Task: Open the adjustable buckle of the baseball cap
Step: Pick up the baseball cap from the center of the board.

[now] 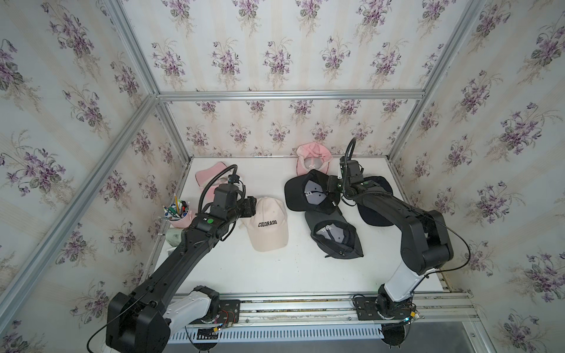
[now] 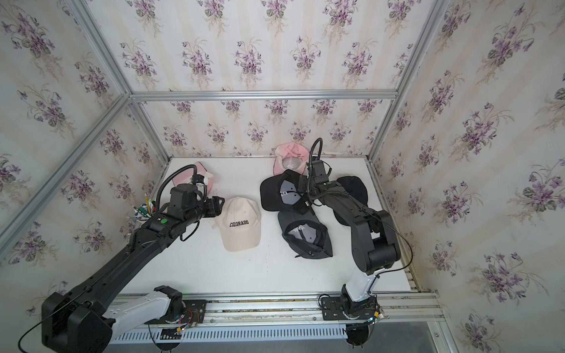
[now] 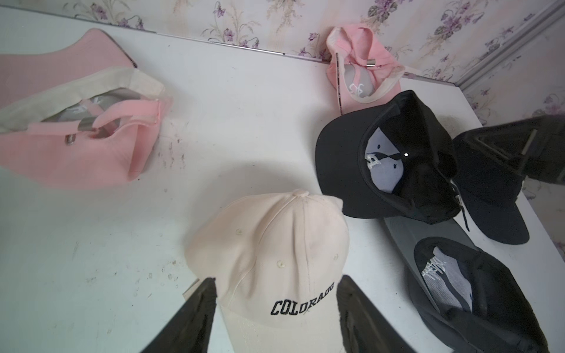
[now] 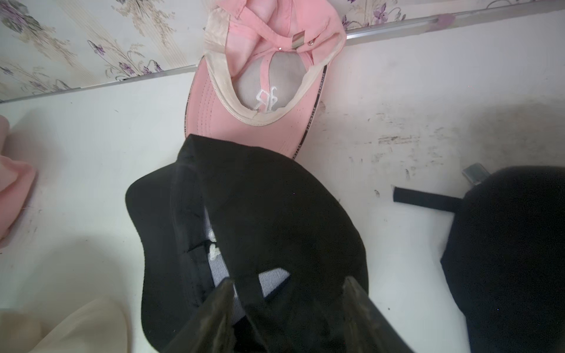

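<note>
Your left gripper (image 3: 276, 278) stands with its fingers spread wide. The cream COLORADO cap (image 3: 275, 238) sits crown-up on the white table (image 1: 275, 269) right below it, with the lettered front framed between the two fingers. You can't tell from here whether either finger touches the fabric. In both top views that gripper is at the cap's edge nearest the left arm. Your right gripper (image 4: 287, 281) is at the rear of the upturned black cap (image 4: 275, 198), which lies toward the far side of the table, overlapping the brim of a pink cap (image 4: 260, 76). Its fingers are apart, with the cap's back strap and bunched fabric between them. Whether they actually pinch it can't be made out.
</note>
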`<state>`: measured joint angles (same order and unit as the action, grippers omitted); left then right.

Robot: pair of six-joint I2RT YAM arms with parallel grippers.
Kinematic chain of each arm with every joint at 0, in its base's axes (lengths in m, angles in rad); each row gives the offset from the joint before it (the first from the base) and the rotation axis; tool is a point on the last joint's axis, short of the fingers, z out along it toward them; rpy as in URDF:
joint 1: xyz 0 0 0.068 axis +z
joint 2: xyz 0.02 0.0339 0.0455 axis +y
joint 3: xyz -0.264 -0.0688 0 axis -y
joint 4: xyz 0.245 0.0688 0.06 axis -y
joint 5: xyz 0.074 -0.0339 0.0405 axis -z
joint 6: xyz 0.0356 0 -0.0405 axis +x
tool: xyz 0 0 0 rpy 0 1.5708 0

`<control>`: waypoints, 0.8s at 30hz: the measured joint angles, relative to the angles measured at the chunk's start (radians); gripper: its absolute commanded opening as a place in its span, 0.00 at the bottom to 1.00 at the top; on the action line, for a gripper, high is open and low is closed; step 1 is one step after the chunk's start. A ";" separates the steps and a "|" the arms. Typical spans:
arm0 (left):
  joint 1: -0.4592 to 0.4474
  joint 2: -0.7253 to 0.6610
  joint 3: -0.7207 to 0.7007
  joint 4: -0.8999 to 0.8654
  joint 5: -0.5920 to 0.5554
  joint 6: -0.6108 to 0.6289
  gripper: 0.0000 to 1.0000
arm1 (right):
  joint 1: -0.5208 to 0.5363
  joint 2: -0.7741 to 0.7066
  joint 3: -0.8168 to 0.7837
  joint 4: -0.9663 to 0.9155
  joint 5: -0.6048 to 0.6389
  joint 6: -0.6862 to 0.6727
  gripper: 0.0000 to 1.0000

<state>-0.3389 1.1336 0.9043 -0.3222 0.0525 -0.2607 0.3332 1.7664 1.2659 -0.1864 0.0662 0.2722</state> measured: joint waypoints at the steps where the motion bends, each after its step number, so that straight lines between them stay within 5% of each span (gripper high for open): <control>1: -0.011 0.007 0.010 -0.001 0.000 0.014 0.64 | 0.006 0.024 0.019 -0.017 0.008 -0.011 0.60; 10: -0.036 0.034 0.028 -0.001 0.002 0.082 0.65 | 0.088 0.136 0.105 -0.111 0.093 -0.103 0.64; 18: -0.039 0.055 0.039 0.008 0.012 0.102 0.65 | 0.154 0.225 0.158 -0.117 0.318 -0.193 0.66; 24: -0.040 0.053 0.039 0.008 0.015 0.105 0.65 | 0.171 0.254 0.163 -0.115 0.480 -0.224 0.51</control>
<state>-0.3790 1.1870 0.9432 -0.3138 0.0673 -0.1558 0.5041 2.0201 1.4284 -0.3016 0.5461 0.0483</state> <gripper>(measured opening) 0.651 0.574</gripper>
